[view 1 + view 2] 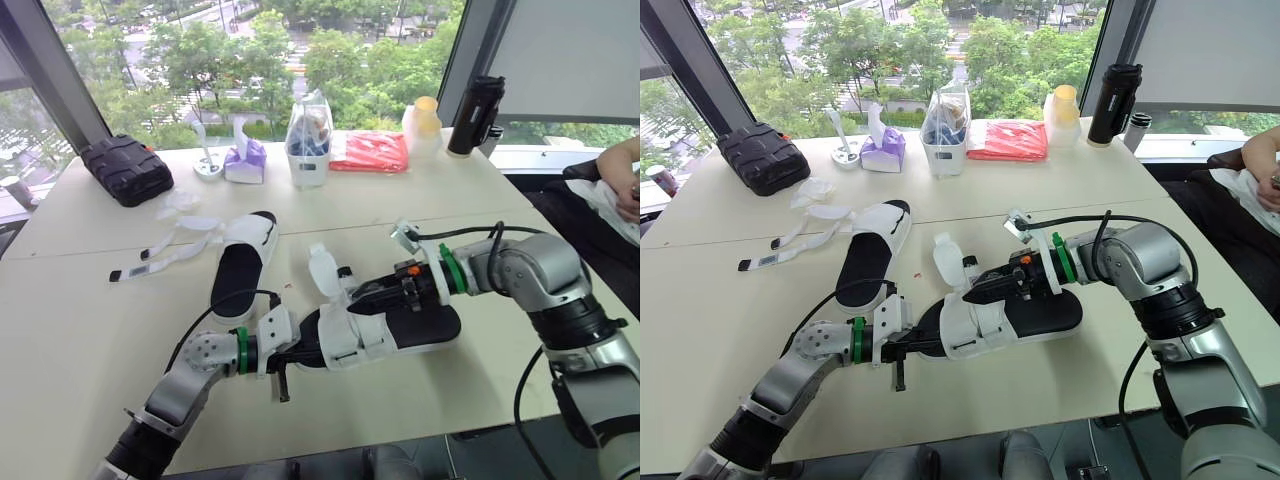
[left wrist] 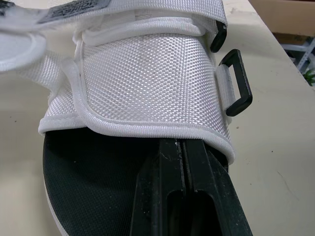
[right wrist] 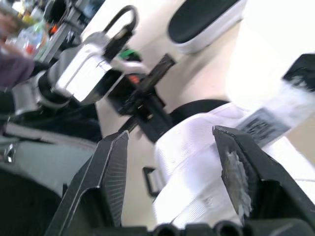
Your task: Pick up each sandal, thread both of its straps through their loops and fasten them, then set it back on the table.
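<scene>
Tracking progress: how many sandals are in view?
2. The near sandal is toward the table's front; the far sandal lies behind it to the left, straps splayed open. None seems hidden.

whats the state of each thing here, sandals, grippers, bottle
near sandal, on table, one strap sticking up loose, a loop empty
far sandal, on table, unfastened
left gripper, shut, tucked under near sandal's upper
right gripper, open, over near sandal
bottle, upright, lid on
</scene>
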Robot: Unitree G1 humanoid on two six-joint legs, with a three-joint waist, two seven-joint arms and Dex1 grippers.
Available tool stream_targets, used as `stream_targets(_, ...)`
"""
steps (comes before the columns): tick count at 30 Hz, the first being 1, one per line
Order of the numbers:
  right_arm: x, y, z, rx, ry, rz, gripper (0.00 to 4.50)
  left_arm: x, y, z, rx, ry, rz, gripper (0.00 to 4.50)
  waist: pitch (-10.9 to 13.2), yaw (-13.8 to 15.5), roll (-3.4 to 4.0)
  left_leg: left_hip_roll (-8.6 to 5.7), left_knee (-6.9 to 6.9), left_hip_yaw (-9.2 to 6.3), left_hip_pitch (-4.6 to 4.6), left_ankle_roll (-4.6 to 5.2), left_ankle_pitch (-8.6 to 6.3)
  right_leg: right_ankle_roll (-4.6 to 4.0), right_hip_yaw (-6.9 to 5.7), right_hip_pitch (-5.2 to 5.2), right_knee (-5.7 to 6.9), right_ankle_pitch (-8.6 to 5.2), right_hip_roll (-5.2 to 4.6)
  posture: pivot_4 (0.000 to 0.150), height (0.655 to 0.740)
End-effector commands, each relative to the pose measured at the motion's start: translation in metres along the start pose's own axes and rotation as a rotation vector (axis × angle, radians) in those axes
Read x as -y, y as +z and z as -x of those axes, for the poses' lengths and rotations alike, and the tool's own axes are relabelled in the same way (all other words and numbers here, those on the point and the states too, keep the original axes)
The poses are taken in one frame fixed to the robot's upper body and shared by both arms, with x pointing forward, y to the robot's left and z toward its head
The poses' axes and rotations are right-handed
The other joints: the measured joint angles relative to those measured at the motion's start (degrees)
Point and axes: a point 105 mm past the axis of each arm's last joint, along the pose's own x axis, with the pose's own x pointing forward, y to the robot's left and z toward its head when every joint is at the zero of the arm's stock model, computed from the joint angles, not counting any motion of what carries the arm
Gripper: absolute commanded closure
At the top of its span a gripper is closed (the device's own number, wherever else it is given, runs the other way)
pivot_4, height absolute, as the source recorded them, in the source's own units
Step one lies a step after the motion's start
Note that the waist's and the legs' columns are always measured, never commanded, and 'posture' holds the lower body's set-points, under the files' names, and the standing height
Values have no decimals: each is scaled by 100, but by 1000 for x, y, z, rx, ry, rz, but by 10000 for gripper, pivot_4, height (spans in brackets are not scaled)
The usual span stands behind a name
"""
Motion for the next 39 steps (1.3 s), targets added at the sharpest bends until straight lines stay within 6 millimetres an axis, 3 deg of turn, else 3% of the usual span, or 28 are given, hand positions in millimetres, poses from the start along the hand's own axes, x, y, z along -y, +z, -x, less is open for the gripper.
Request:
stream_targets(1, 11, 6, 0, 33, -85, 20, 14505, 9, -23, -1, -87, -22, 58, 45000, 0, -3, 0, 0, 0, 0, 0, 0, 0, 0, 0, 0, 0, 0, 0, 1500, 7400)
stream_targets(11, 20, 48, 9, 168, -135, 39, 14505, 10, -23, -2, -91, -29, 59, 45000, 0, -13, 4, -1, 0, 2, 2, 0, 0, -1, 1, 0, 2, 0, 0, 1500, 7400)
stream_targets(28, 54, 18, -8, 33, -186, -19, 14505, 12, -23, -2, -93, -29, 55, 45000, 1, -15, 5, -4, -1, 3, 0, 1, 0, -1, 2, 0, 2, 1, 0, 1500, 7400)
stream_targets(34, 45, 13, -15, 7, -123, -24, 14505, 12, -24, -1, -95, -26, 55, 45000, 1, -16, 5, -4, -1, 2, 1, 1, 0, -1, 2, 0, 3, 1, 0, 1500, 7400)
stream_targets(37, 44, 15, -15, 14, -117, -26, 22151, 12, -24, -1, -96, -26, 55, 45000, 1, -15, 5, -4, -1, 1, 1, 1, 0, -1, 2, 0, 3, 1, 0, 1500, 7400)
stream_targets(39, 42, 17, -16, 20, -104, -26, 32522, 11, -24, -1, -96, -25, 56, 45000, 1, -15, 5, -4, -1, 1, 1, 1, 0, -1, 2, 0, 3, 1, 0, 1500, 7400)
